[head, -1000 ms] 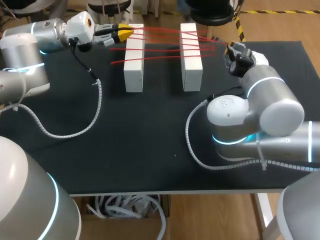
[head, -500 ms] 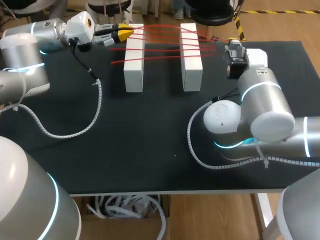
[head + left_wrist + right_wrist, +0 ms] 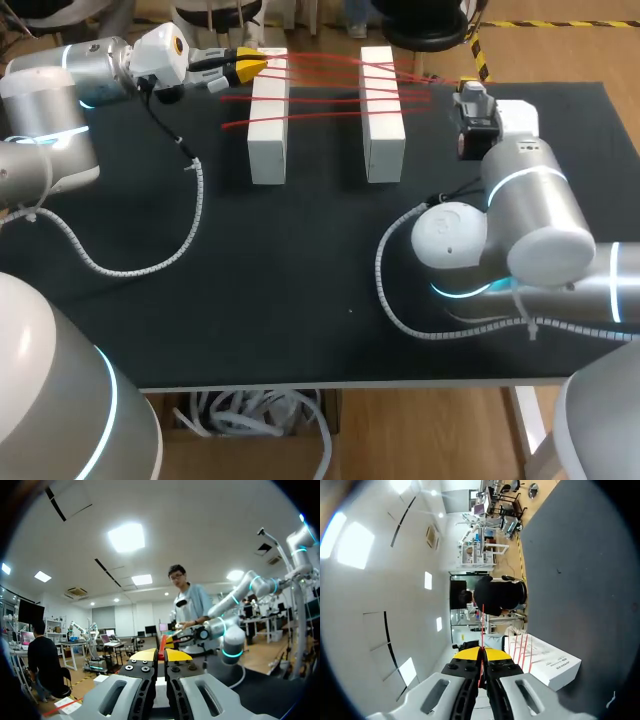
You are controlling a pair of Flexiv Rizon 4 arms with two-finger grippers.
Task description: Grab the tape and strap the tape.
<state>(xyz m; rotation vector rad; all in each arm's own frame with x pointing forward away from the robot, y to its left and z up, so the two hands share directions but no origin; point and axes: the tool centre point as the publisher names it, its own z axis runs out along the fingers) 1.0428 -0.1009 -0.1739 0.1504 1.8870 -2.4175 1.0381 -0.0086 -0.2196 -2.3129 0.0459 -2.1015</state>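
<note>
Thin red tape (image 3: 325, 68) runs in several strands across two white blocks (image 3: 268, 115) (image 3: 382, 112) standing at the back of the black table. My left gripper (image 3: 247, 63) lies at the left block's far end, shut on one end of the tape. In the left wrist view the tape (image 3: 162, 644) shows red between the closed yellow tips of my left gripper (image 3: 161, 655). My right gripper (image 3: 468, 88) is to the right of the right block, shut on the other end. From the right gripper (image 3: 481, 654) the tape (image 3: 482, 625) stretches straight ahead, with a white block (image 3: 545, 662) beside it.
A white spiral cable (image 3: 190, 230) from the left arm loops over the table's left half. A second cable (image 3: 385, 280) curls by the right arm's base. My right arm's elbow (image 3: 530, 230) bulks over the right side of the black table (image 3: 300, 300).
The right arm's wrist has turned and its gripper has stayed in about the same place, still holding the tape. The left arm has not moved.
</note>
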